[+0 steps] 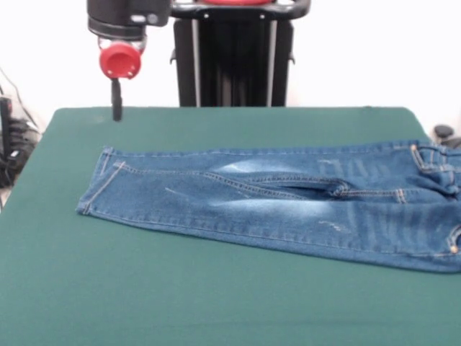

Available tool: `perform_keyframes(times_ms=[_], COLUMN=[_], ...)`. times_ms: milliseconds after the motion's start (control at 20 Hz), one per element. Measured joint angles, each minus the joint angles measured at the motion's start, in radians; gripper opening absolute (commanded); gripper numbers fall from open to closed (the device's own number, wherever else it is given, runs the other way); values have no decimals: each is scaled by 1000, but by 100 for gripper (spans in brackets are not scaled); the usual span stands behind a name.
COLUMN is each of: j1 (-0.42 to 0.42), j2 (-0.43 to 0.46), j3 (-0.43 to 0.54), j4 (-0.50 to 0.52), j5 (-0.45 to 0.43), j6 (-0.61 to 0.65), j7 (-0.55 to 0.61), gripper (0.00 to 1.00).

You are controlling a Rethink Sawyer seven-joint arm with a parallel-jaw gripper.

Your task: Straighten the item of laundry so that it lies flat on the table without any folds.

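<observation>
The gripper (pixel 116 108) hangs above the table's (pixel 216 303) back corner. I cannot tell if it is open or closed. The jeans (pixel 288 205) lie sideways, nearer the camera.

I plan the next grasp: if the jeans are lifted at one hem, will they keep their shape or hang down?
The jeans are soft denim lying limp with a crease between the legs, so they would probably droop. On the felt-like table they would likely drag and bunch rather than slide.

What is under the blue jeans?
The jeans lie spread on the green table, which shows on three sides of them. Whatever lies directly beneath the cloth is covered, so I cannot see it.
</observation>
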Motion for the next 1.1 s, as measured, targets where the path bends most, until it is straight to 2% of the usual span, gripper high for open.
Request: perform_keyframes(times_ms=[500,1100], j1=[-86,-93], j2=[8,107], j3=[105,165], j4=[-40,-164], j5=[-103,-181], j6=[19,3], j7=[0,0], gripper=[100,100])
